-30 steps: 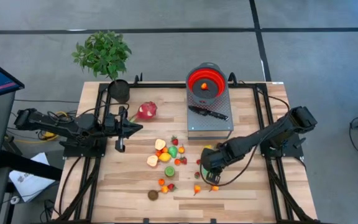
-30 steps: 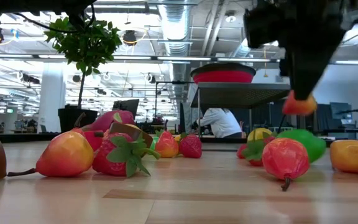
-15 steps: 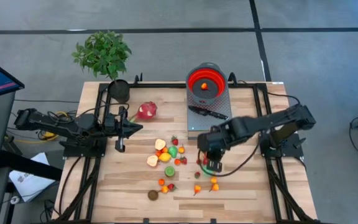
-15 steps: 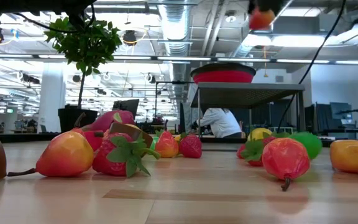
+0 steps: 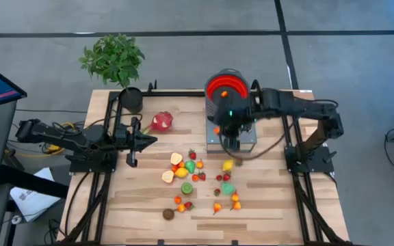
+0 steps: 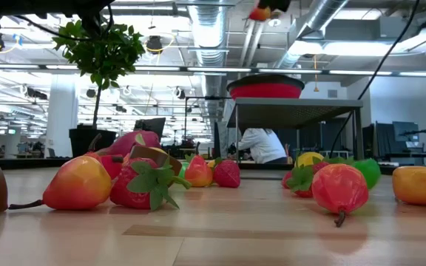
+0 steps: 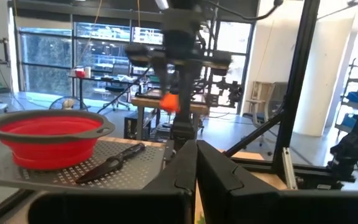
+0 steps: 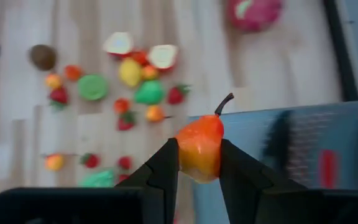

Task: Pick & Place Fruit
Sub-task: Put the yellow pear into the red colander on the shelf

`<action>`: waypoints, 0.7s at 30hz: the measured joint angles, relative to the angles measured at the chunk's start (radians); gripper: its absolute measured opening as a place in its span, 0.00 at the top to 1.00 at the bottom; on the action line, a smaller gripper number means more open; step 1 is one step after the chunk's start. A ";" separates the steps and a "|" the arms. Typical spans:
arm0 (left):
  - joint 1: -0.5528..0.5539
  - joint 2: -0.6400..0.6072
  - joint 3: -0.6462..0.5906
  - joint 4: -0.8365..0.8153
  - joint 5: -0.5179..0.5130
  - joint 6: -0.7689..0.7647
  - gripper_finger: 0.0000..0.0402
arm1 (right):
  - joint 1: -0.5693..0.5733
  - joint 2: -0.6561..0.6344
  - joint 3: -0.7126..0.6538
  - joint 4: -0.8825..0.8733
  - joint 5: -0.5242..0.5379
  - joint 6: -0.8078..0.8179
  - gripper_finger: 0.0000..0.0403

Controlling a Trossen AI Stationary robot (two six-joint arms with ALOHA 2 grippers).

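The small orange-red toy pear with a brown stem (image 8: 201, 147) is sitting clamped between the right gripper (image 8: 199, 163)'s two dark fingers, high above the grey perforated metal stand (image 5: 245, 137). The round red bowl with a grey rim (image 5: 224, 89) is lying just at 12 o'clock of it, so the gripper should be centring over the bowl before opening. The black-handled knife (image 5: 232, 124) is resting below. The left gripper (image 5: 141, 141), fingers together, is waiting at 9 o'clock of the scattered toy fruits (image 5: 187, 171).
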 joint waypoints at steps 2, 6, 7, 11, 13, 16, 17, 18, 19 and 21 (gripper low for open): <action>0.000 0.000 0.000 0.000 0.000 -0.003 0.99 | -0.054 0.000 0.003 -0.006 0.000 -0.042 0.78; 0.000 0.000 0.000 0.000 0.000 -0.004 0.99 | -0.166 0.000 0.003 -0.008 0.000 -0.122 0.78; 0.000 0.000 0.000 0.000 0.000 -0.004 0.99 | -0.193 0.000 0.003 -0.007 0.000 -0.139 0.78; 0.000 0.000 0.000 0.000 0.000 -0.004 0.99 | -0.293 0.000 0.003 0.005 0.000 -0.192 0.78; 0.000 0.000 0.000 0.000 0.000 -0.004 0.99 | -0.337 0.000 0.003 0.016 0.000 -0.202 0.78; 0.000 0.000 0.000 0.000 0.000 -0.004 0.99 | -0.399 0.000 0.003 0.022 -0.001 -0.202 0.78; 0.000 0.000 0.000 0.000 0.000 -0.004 0.99 | -0.416 0.002 0.003 0.022 -0.001 -0.202 0.78; 0.000 0.000 0.000 0.000 0.000 -0.004 0.99 | -0.432 0.006 0.003 0.023 -0.001 -0.203 0.78; 0.000 0.000 0.000 0.000 0.000 -0.004 0.99 | -0.445 0.009 0.002 0.025 -0.001 -0.202 0.78; 0.000 0.000 0.000 0.000 0.000 -0.004 0.99 | -0.475 0.010 -0.015 0.040 -0.003 -0.203 0.78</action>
